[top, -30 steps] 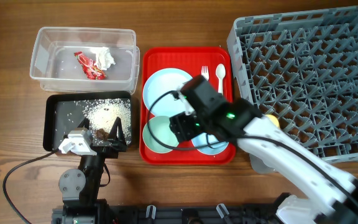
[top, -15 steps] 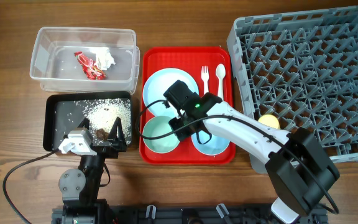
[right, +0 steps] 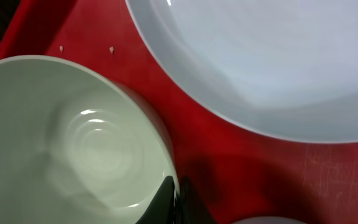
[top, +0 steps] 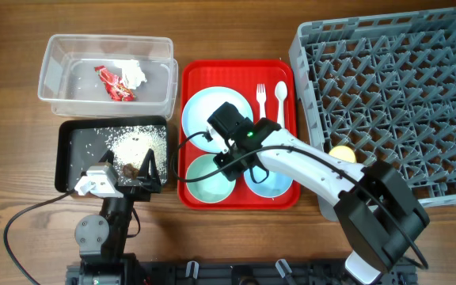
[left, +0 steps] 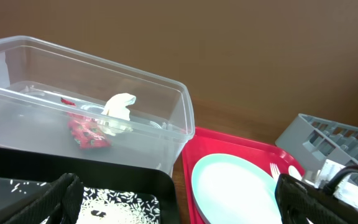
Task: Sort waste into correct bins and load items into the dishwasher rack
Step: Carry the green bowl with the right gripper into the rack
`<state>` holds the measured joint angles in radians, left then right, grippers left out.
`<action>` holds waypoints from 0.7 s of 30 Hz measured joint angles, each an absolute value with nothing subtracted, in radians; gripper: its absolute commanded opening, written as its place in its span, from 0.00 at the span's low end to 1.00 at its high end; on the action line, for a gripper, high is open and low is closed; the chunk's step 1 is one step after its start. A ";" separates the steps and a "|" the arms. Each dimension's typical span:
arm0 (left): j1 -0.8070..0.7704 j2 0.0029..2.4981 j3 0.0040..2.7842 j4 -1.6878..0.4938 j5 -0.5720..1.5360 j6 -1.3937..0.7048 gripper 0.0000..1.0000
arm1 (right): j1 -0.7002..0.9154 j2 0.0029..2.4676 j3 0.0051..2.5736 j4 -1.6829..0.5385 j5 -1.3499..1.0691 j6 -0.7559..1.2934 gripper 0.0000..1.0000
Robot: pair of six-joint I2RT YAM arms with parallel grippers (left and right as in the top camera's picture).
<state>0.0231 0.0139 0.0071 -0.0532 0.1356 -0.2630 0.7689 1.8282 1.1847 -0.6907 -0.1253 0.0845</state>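
Rim of pale green bowl pinched between right jaws.

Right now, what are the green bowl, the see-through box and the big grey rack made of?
The green bowl: probably smooth glossy plastic or melamine; light glints off its inside. The clear tub: slightly cloudy see-through plastic; the red wrapper shows through its wall. The rack: matte grey moulded plastic, judging by its thin lattice and pegs.

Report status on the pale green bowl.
Left hand open, empty, over black tray. Right hand at pale green bowl rim, nearly closed, grip unconfirmed. Bowl in red tray, plate close beside; nothing blocking.
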 measured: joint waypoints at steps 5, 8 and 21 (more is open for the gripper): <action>0.023 0.014 0.007 -0.053 0.136 -0.263 1.00 | 0.769 1.716 1.185 -0.717 -0.069 0.128 0.04; 0.023 0.014 0.007 -0.054 0.136 -0.263 1.00 | 0.769 1.544 1.187 -0.716 0.056 0.185 0.04; 0.023 0.014 0.007 -0.054 0.136 -0.263 1.00 | 0.435 1.207 1.211 -0.953 1.063 0.584 0.04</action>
<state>0.0231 0.0139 0.0071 -0.0536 0.1356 -0.2630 0.4347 1.2072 1.2106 -0.9527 1.0630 0.5838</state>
